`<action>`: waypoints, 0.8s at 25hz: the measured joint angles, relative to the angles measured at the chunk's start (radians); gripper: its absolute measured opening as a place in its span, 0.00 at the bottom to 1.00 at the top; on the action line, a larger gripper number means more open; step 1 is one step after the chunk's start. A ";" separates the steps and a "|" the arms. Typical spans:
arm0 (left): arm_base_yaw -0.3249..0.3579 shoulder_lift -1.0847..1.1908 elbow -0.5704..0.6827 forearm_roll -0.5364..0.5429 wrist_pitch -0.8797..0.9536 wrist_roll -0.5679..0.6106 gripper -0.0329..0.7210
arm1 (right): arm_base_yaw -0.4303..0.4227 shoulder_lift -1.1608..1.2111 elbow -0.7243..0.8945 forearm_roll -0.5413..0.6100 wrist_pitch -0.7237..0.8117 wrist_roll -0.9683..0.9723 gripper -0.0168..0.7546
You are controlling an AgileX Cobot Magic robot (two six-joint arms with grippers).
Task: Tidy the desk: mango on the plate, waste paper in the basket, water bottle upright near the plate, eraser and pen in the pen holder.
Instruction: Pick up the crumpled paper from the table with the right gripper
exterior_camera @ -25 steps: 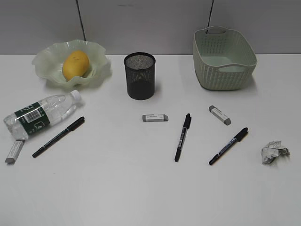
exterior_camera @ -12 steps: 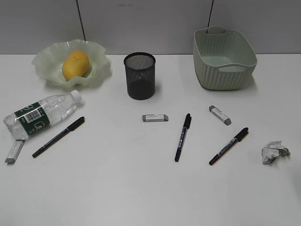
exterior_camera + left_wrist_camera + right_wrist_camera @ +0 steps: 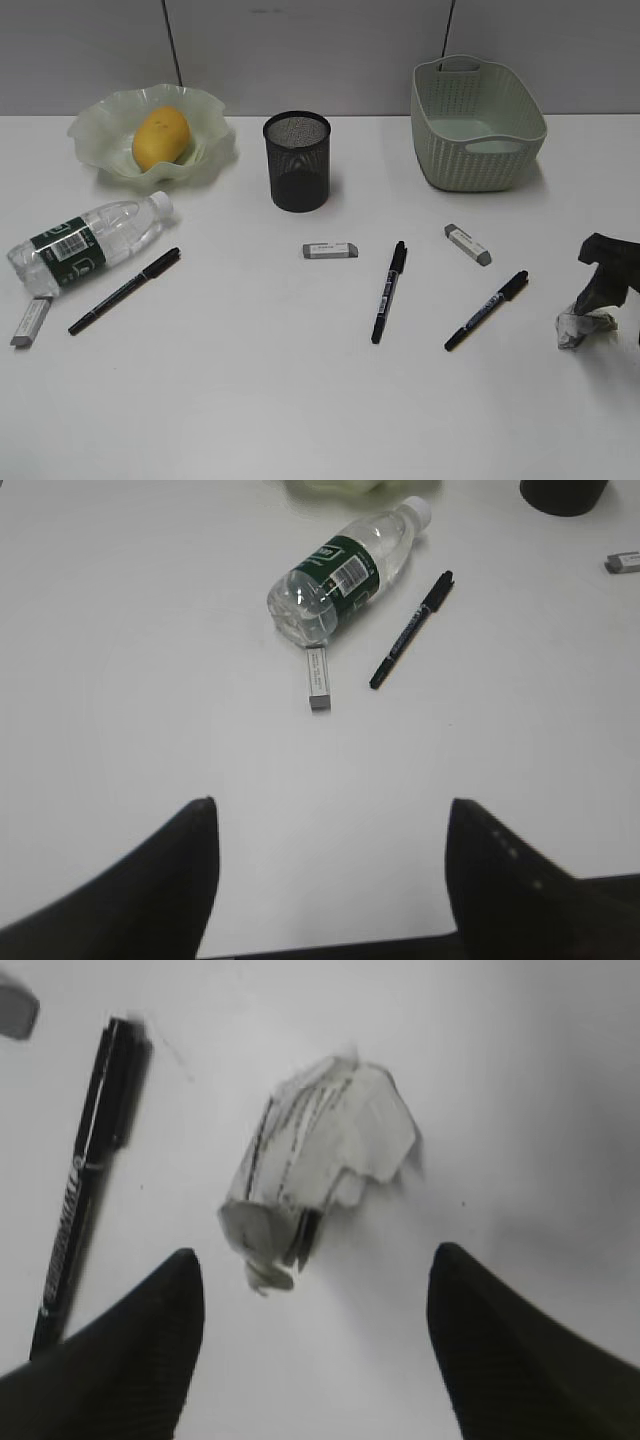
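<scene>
The mango lies in the wavy green plate at the back left. The water bottle lies on its side at the left, also in the left wrist view. The waste paper sits at the right edge; my right gripper is open just above it, the paper just ahead of its jaws. Three pens and three erasers lie on the desk. My left gripper is open and empty.
The black mesh pen holder stands at the back middle. The green woven-look basket stands at the back right. A grey wall runs behind the desk.
My right gripper has come into the exterior view from the right edge and now hangs over the waste paper. Nothing on the desk has moved.
</scene>
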State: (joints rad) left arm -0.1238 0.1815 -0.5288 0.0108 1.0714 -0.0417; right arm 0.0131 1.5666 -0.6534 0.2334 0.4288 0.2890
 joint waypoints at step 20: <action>0.000 0.000 0.000 -0.002 -0.001 0.000 0.71 | 0.000 0.227 -0.101 0.052 -0.080 0.010 0.27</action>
State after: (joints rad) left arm -0.1238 0.1815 -0.5288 0.0092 1.0704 -0.0417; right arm 0.0131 1.7933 -0.7539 0.2853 0.3489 0.2989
